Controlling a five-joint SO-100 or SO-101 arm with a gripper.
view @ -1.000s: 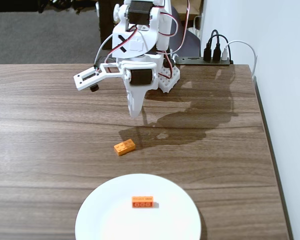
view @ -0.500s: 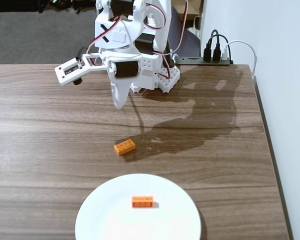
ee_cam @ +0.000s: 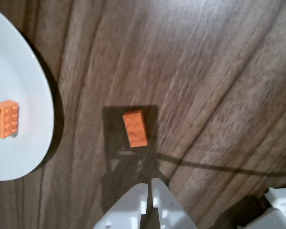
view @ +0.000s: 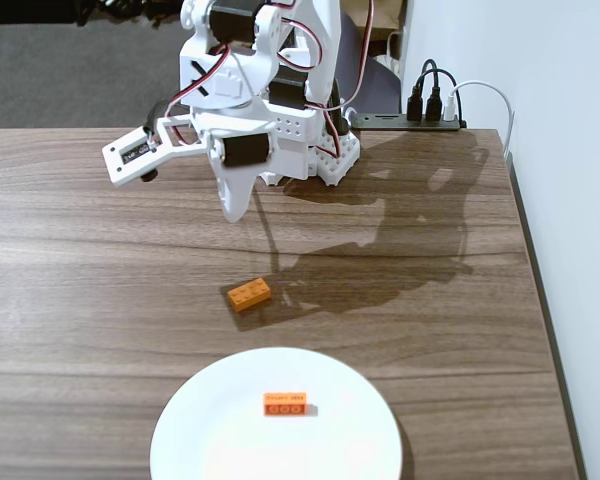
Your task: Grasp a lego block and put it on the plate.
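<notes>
The lego block (view: 249, 294), a small light-orange brick with studs up, lies flat and slightly askew on the wooden table (view: 80, 300), near the plate's rim but apart from it; the plate (view: 210, 440) is large, round, glossy white

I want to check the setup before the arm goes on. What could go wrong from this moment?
1. The gripper looks shut and hangs above the table, apart from the lego block. If it descends without opening, it may push the block instead of gripping it.
2. The block lies at a slant in the fixed view, so unaligned fingers might twist it away.
3. Another brick already lies on the plate; a drop could knock it.
</notes>
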